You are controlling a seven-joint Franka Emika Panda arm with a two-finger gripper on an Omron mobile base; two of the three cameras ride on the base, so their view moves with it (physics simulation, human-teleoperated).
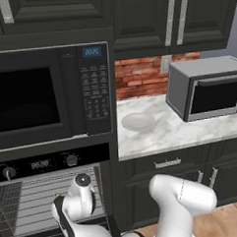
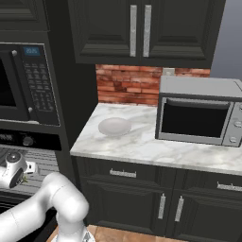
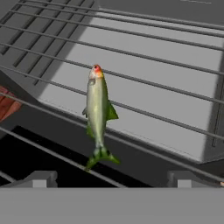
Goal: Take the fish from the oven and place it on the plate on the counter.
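Note:
The fish (image 3: pixel 98 114), slender and olive-green with a red-tipped head, lies on a wire rack (image 3: pixel 166 87) inside the oven (image 1: pixel 39 165), its head pointing away from the hand. My gripper (image 3: pixel 113 179) is open, and its two dark fingertips (image 3: pixel 41 178) stand wide apart just short of the tail, not touching the fish. In the left base view the white hand (image 1: pixel 78 201) reaches into the open oven cavity. The round pale plate (image 1: pixel 138 122) (image 2: pixel 115 126) sits bare on the marble counter (image 1: pixel 175 132), right of the oven column.
A black keypad microwave (image 1: pixel 40 95) is built in above the oven. A grey toaster oven (image 1: pixel 207 86) stands on the counter right of the plate, before a brick backsplash (image 1: pixel 138 77). Dark cabinets hang above and close off the space below the counter.

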